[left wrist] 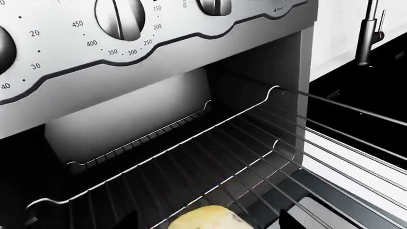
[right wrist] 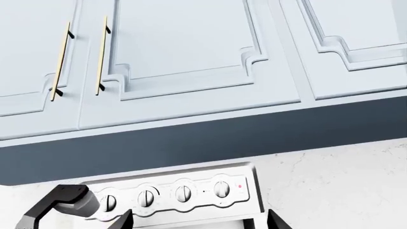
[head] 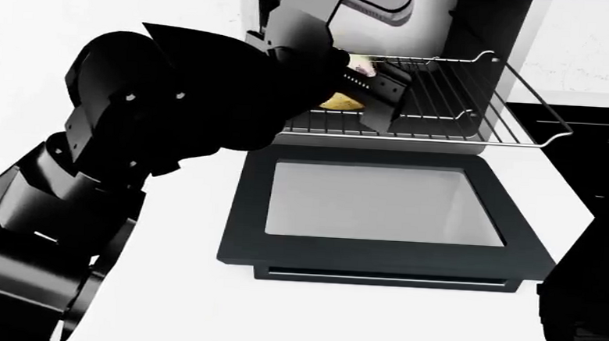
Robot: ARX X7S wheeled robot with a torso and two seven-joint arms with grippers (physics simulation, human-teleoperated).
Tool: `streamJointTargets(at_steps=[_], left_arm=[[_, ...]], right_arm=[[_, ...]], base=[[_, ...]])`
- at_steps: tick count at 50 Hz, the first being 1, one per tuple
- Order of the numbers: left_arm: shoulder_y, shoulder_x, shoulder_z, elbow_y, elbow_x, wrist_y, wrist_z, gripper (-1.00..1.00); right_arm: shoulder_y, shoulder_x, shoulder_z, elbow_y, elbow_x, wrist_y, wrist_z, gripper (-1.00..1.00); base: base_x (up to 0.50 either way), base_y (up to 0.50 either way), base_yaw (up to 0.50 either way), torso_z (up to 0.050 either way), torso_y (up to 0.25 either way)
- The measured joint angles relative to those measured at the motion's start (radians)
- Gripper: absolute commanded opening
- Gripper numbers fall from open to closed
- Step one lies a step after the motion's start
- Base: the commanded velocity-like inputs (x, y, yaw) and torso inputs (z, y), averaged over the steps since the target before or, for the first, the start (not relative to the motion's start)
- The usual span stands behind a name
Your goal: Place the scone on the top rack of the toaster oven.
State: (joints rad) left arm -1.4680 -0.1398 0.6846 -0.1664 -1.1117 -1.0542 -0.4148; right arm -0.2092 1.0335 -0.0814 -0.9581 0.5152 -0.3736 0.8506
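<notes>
Left gripper (head: pixel 363 91) clamps the scone (head: pixel 339 101) over the pulled-out rack (head: pixel 515 127) — right gripper's jaws just in view.

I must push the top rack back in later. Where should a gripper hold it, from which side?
Grip the top rack by its front rim wire, right of its middle, coming from the front above the open door. That bar sticks out free, and the left gripper with the scone occupies its left part.
</notes>
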Motion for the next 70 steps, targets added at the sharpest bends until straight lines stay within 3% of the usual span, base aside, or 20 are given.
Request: streamJointTargets(at_steps=[42, 70], left_arm=[[-0.041, -0.007, -0.052, 0.054, -0.105, -0.042, -0.11, 1.0], [-0.061, -0.047, -0.147, 0.19, -0.292, -0.112, -0.271, 1.0]], right_arm=[[0.0, 0.005, -0.001, 0.0, -0.004, -0.002, 0.001, 1.0], [0.102, -0.02, -0.068, -0.004, -0.004, 0.069, -0.002, 1.0]], base=[[0.0, 0.0, 0.0, 0.0, 0.0], [0.0, 0.0, 0.0, 0.0, 0.0]])
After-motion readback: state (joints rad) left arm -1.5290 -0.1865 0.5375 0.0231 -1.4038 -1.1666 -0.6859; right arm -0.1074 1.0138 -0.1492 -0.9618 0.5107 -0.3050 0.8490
